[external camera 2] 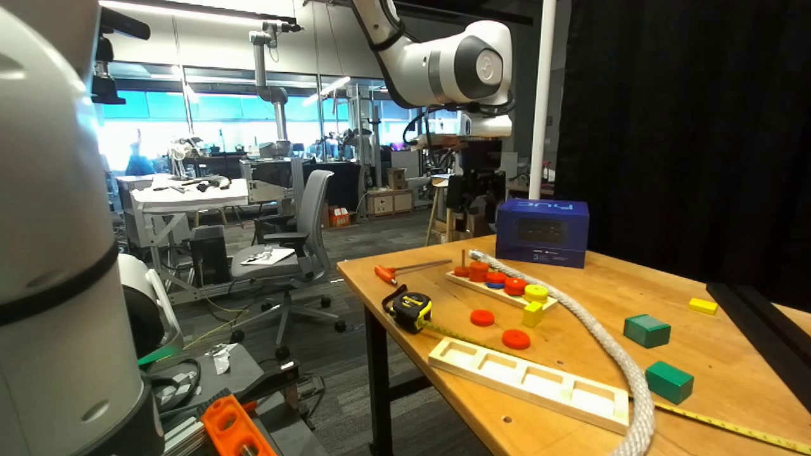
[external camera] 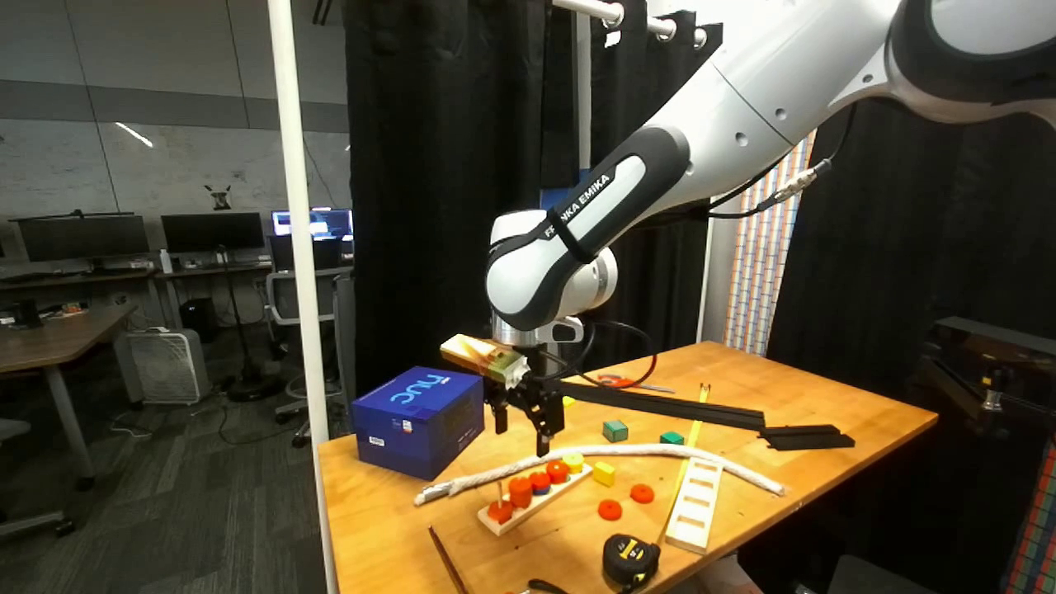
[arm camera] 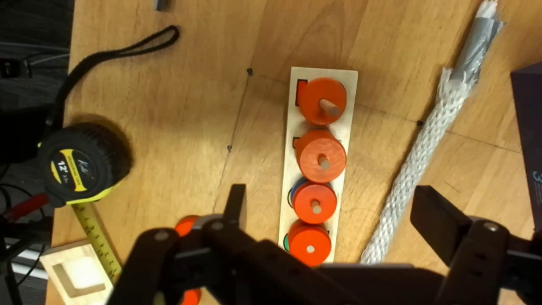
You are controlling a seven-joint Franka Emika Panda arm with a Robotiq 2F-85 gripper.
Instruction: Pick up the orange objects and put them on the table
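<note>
Clearly the black gripper [arm camera: 332, 207] hangs parted, empty, above the pale wooden peg board [arm camera: 324, 73]; in wrist view its round orange-red pieces [arm camera: 320, 156] line up between the fingers [arm camera: 234, 205], so I'd pinch crosswise; two loose orange-red rings [external camera 2: 516, 341] lie beside it on the light-brown wooden table [arm camera: 190, 106].

**Two flat, round orange-red discs [external camera 2: 516, 339] lay loose**

On the light-brown wooden tabletop [external camera 2: 640, 288], they rested between a pale wooden peg board [external camera 2: 489, 292] bearing more orange-red rounds [external camera 2: 478, 272] and a pale wooden four-compartment tray [external camera 2: 532, 394]. The black gripper [external camera 2: 472, 212] hung near a blue rectangular box [external camera 2: 542, 233].
</note>
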